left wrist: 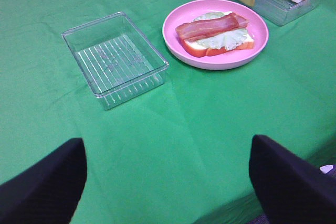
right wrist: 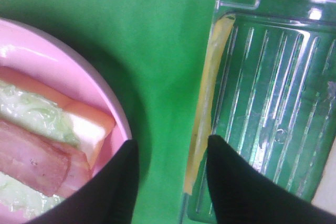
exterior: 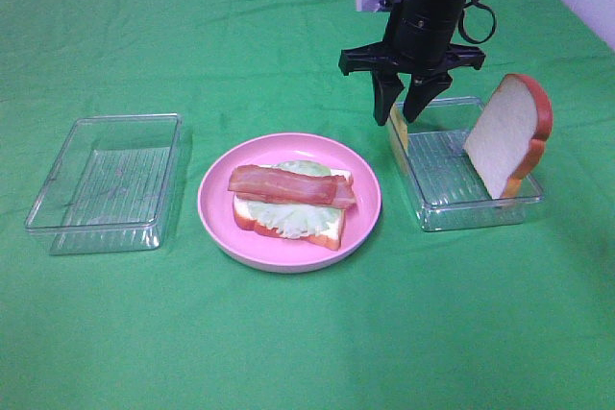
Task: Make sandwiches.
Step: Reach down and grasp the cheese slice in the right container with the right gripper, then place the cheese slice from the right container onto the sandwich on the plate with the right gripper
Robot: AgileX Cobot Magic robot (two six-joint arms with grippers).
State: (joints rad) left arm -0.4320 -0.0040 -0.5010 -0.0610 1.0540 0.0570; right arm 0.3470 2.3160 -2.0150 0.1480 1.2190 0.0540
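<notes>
Green tablecloth (exterior: 307, 352): fills lower frame, ext. high view; bare in foreground.

Item 1: round pink plastic plate (exterior: 288, 254), frame ctr. Holds part-built sandwich (exterior: 288, 204): white toy base bread slice (exterior: 332, 235) w/ orange-brown crust, pale green lettuce leaf (exterior: 303, 225) over it, reddish-brown bacon strips (exterior: 288, 184) on top. No cheese or lid slice yet.

Item 2: clear rectangular plastic tray (exterior: 115, 184), frame left. Nothing in it.

Item 3: second clear plastic tray (exterior: 447, 180), frame right. Thin yellow cheese slice (exterior: 398, 136) on edge against its left wall; spare white bread slice (exterior: 509, 132) leans upright at right end.

Right gripper (exterior: 399, 114), black: hovers over cheese, jaws part-open, nothing held. Wrist view puts cheese between the fingers (right wrist: 236, 182), not clamped.

Left gripper (left wrist: 167, 145): jaws wide apart, empty, well apart from plate.

Step (est.): cheese pick-up. Next needs a short descent till pads bracket the cheese's top edge w/o catching the tray wall, then a gentle close, lift clear, and lay flat on bacon.
</notes>
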